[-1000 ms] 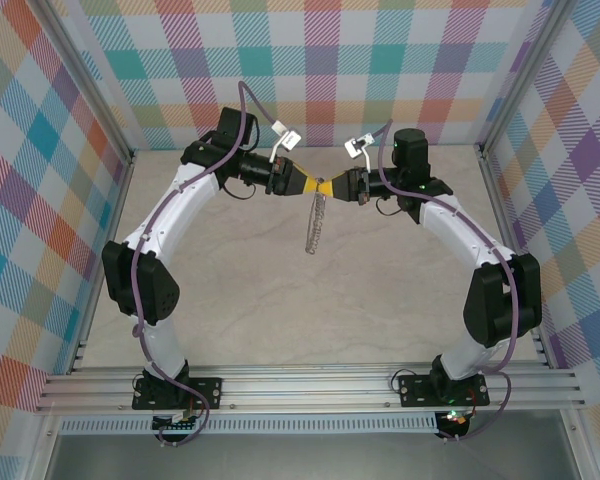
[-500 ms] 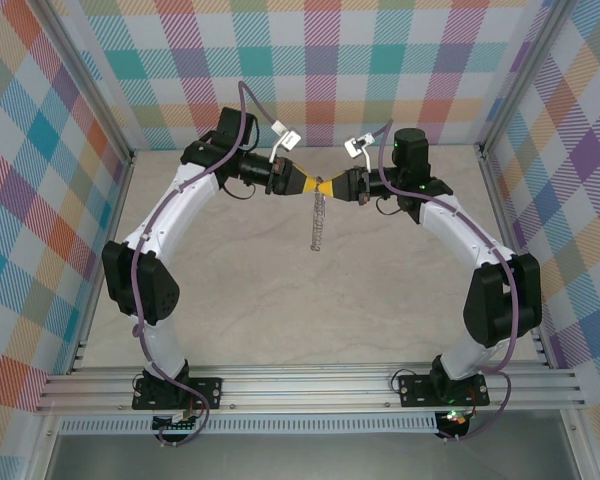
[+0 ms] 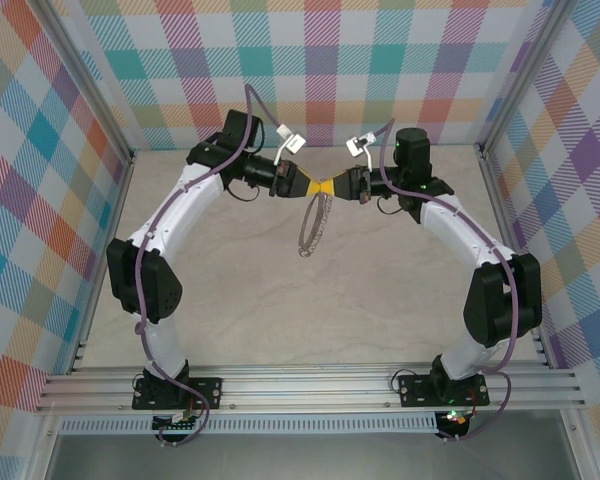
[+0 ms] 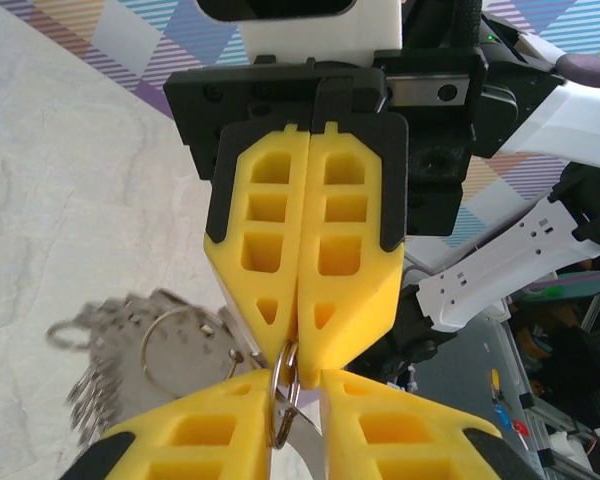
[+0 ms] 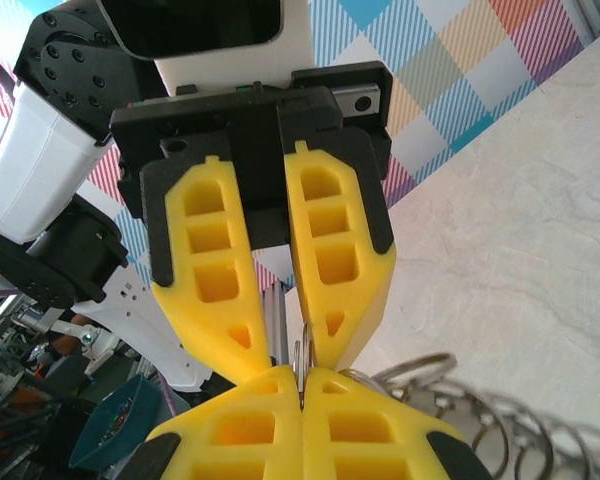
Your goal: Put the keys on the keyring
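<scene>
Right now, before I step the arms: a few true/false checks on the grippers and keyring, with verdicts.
1. The left gripper and right gripper meet tip to tip above the table. True.
2. The keyring lies flat on the table. False: it hangs below the gripper tips.
3. The right gripper stands wide open. False: it is shut, with a thin ring of the keyring nipped at its tips.
4. The keyring's rim carries many small silvery pieces. True.
</scene>
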Available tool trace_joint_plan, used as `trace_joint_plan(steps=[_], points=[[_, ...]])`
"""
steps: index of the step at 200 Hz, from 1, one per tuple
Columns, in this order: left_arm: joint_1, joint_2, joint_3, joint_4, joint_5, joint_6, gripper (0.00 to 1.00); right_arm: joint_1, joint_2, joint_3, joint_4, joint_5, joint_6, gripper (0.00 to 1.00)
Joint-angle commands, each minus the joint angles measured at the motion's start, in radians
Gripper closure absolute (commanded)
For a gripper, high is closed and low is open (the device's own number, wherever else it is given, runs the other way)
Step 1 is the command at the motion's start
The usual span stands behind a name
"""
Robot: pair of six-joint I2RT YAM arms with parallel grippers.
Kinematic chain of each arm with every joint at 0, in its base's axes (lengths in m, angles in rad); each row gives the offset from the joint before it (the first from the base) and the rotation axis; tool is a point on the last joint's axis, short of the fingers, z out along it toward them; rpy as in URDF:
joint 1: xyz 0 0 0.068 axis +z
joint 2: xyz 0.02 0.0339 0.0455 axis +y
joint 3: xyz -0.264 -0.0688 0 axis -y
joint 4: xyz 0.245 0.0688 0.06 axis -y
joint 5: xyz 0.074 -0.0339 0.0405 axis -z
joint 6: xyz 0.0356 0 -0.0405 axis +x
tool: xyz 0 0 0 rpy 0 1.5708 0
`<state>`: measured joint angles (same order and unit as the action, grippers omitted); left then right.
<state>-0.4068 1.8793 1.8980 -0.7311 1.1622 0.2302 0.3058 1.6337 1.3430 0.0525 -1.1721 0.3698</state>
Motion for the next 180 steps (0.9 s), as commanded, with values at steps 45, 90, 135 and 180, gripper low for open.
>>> trace_joint_plan(steps=[45,90,135,180], points=[[-0.018,0.001,0.017,0.002,0.018,0.007,1.0,-0.007,-0.014,-0.008,0.044,-0.017,-0.009,1.0],[-0.018,-0.047,-0.023,0.095,-0.023,-0.051,1.0,-0.028,-0.063,-0.054,0.061,-0.005,0.006,0.79],[-0.02,-0.103,-0.073,0.177,-0.047,-0.094,1.0,-0.037,-0.133,-0.129,0.087,0.01,0.017,0.71],[-0.023,-0.148,-0.122,0.259,-0.062,-0.142,1.0,-0.036,-0.189,-0.192,0.146,0.02,0.059,0.78]])
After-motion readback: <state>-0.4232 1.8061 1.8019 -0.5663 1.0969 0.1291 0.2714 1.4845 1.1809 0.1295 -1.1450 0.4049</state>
